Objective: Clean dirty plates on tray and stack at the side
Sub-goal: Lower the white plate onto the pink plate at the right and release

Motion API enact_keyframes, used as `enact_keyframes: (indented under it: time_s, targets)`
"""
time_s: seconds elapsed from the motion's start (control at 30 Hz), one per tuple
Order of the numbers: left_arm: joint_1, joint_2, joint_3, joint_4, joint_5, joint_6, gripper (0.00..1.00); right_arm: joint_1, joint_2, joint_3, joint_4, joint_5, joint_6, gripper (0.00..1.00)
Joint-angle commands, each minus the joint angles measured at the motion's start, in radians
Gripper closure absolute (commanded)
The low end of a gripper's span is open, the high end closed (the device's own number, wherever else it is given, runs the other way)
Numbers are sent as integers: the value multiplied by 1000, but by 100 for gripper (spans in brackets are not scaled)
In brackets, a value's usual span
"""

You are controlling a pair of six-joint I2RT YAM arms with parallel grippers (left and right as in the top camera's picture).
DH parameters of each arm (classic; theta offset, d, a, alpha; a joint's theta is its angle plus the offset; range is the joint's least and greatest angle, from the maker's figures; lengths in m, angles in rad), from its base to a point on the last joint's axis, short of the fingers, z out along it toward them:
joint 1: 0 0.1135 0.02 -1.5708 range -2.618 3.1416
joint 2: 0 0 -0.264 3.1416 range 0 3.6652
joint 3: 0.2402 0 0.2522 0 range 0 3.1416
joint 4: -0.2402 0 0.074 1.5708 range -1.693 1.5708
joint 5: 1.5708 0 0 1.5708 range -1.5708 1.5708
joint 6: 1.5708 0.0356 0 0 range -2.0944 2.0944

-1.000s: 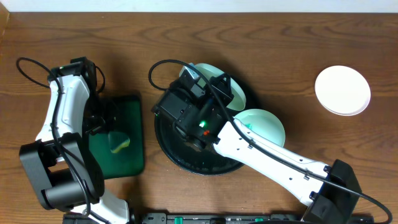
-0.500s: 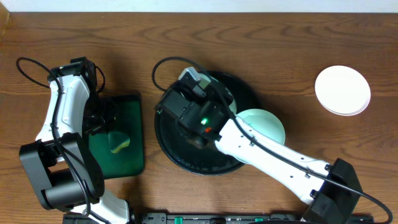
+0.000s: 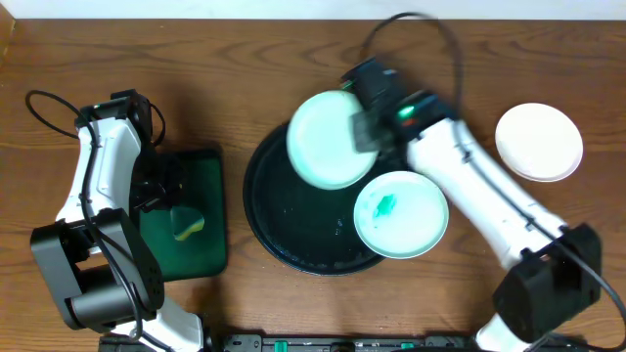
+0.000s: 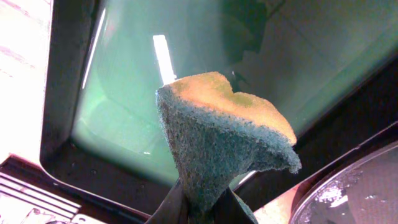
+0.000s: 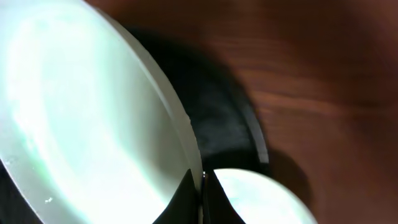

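Pale-mint plate (image 3: 326, 140): round, with no smear visible on its surface. It is clamped at its rim in my right gripper (image 5: 200, 186) and held tilted over the upper part of the tray (image 3: 284, 235).

Smeared plate (image 3: 401, 213): round and pale mint, with a green scribbled smear near its centre. It lies flat and face up, overlapping the tray's right rim.

White plate (image 3: 539, 143): round and plain. It lies flat on the table at the right, well apart from the tray.

Tray: large, round and black, with a raised rim. Wet specks show on its floor.
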Motion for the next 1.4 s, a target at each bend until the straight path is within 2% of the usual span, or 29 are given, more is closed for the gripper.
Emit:
enact_keyframes:
  time_s: [0.0, 0.33, 0.57, 0.7, 1.03, 1.37]
  targets:
    - [5, 11, -5, 0, 13, 13, 93, -188, -24, 24, -37, -166, 55, 99]
    - [5, 11, -5, 8, 13, 13, 93, -665, -23, 6, -168, -197, 54, 99]
    - [5, 11, -5, 8, 13, 13, 93, -928, -23, -126, -93, -248, 54, 99]
    - [5, 11, -5, 8, 13, 13, 93, -1032, -23, -205, -19, -272, 58, 99]
    - [5, 11, -5, 7, 13, 13, 93, -1156, 27, -246, 93, -287, 58, 99]
    - [5, 11, -5, 3, 13, 13, 93, -1113, 158, -246, 201, -382, 55, 99]
